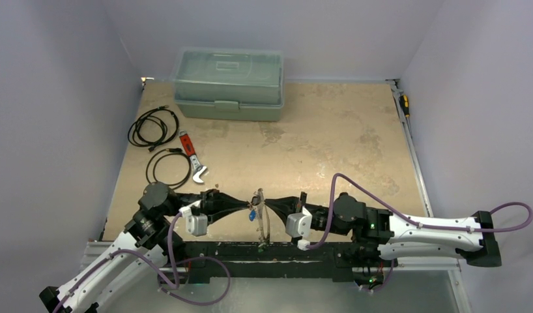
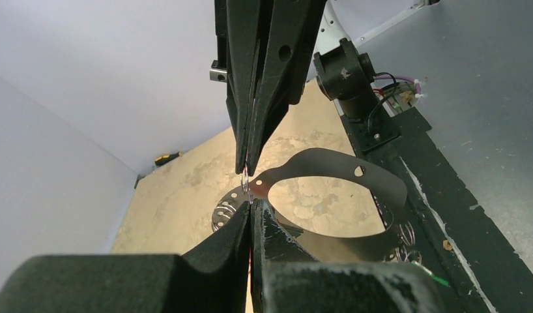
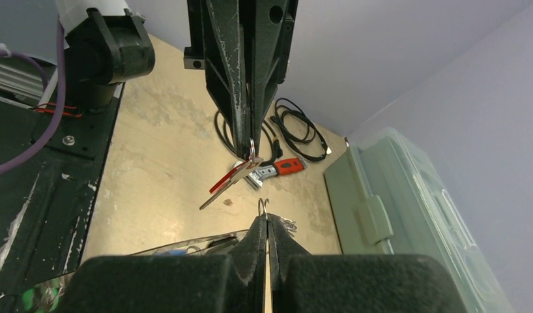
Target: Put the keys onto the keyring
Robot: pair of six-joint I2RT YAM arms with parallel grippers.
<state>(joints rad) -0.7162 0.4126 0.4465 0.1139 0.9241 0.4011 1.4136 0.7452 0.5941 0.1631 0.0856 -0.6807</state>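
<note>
- At far left of your table (image 1: 329, 130), two coiled black cables (image 1: 153, 127) lie beside a red-handled wrench (image 1: 192, 156), well apart from the arms
- Behind them, a pale green storage box (image 1: 228, 85) sits closed against the back wall
- Your left gripper (image 1: 248, 207) reaches rightward near the table's front edge, fingers pressed together and pinching the keys (image 3: 226, 181) by their small ring; a red-headed key hangs below the tips, blade slanting down
- A blue head shows in the top view just under those tips
- The keyring (image 1: 264, 225) hangs in the air between and below the two grippers, close to the front edge of the table; the left wrist view shows it as a wide, thin band curving away from the fingertips
- Your right gripper (image 1: 272, 207) points leftward, tip to tip with the left, jaws pressed together on a thin wire hook (image 3: 264, 205); you cannot tell whether that hook belongs to the keyring
- At far right, a yellow-handled screwdriver (image 1: 404, 104) lies along the table's edge
</note>
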